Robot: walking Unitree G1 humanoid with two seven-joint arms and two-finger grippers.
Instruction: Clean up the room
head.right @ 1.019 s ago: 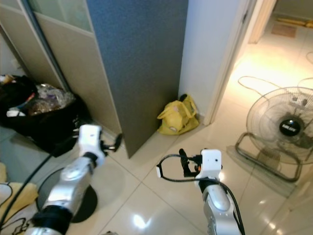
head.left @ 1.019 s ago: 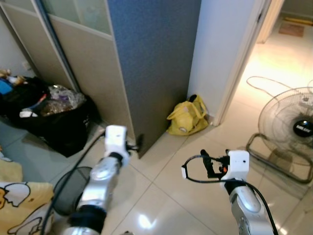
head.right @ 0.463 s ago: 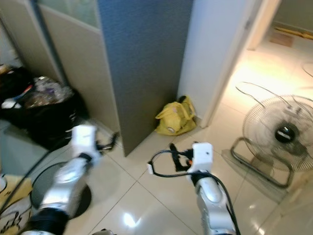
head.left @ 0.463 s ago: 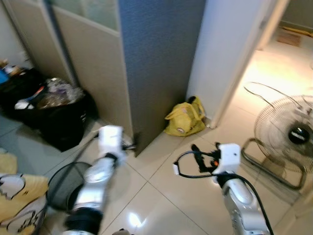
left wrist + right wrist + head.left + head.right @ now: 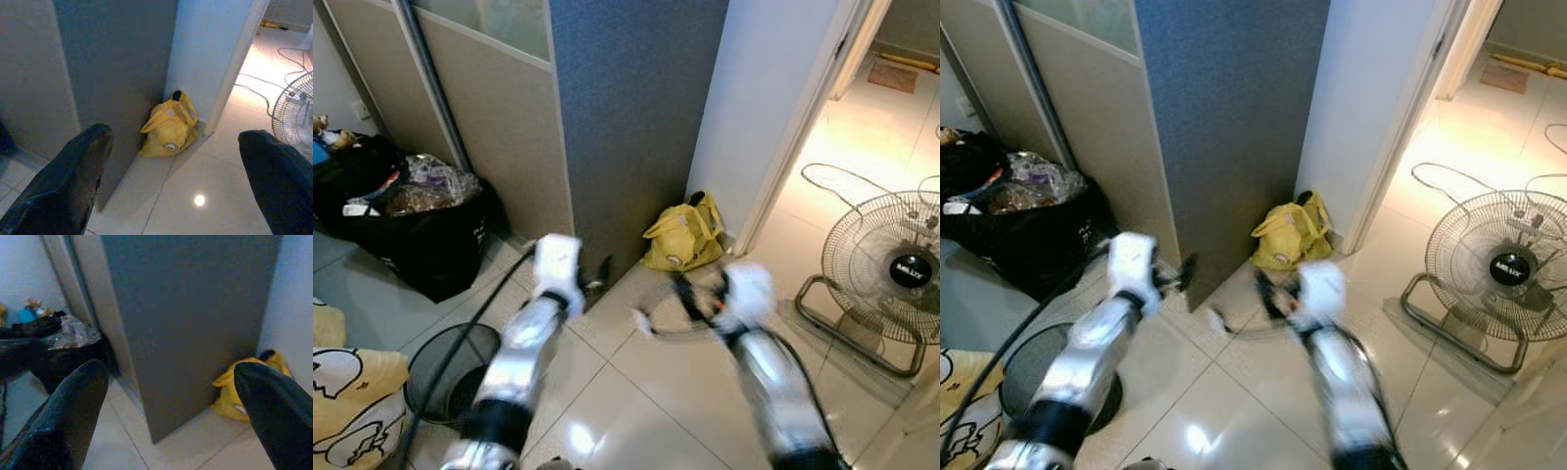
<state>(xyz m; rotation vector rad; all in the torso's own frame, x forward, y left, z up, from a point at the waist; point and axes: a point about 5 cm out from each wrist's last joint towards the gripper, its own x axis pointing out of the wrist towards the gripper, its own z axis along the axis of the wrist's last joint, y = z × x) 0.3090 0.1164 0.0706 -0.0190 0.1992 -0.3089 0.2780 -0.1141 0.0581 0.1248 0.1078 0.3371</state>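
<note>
A yellow bag [image 5: 685, 235] with loop handles slumps on the tiled floor in the corner between the blue-grey partition [image 5: 626, 127] and the white door frame. My left gripper [image 5: 600, 274] reaches out low, just left of the bag and close to the partition's bottom edge. In the left wrist view its fingers [image 5: 83, 161] stand wide apart with the bag [image 5: 168, 127] between them, further off. My right gripper [image 5: 683, 292] is stretched forward and blurred, a little short of the bag. In the right wrist view its fingers [image 5: 73, 401] are also spread wide, open and holding nothing.
A black rubbish bag [image 5: 411, 225] stuffed with waste sits by the sliding panels at left. A wire mesh bin [image 5: 445, 372] stands under my left arm, beside a yellow cartoon-print cloth [image 5: 342, 401]. A floor fan [image 5: 891, 274] and a loose cable [image 5: 832, 176] lie right.
The right arm has stretched forward toward the yellow bag, and is now blurred by motion. The camera has shifted slightly.
</note>
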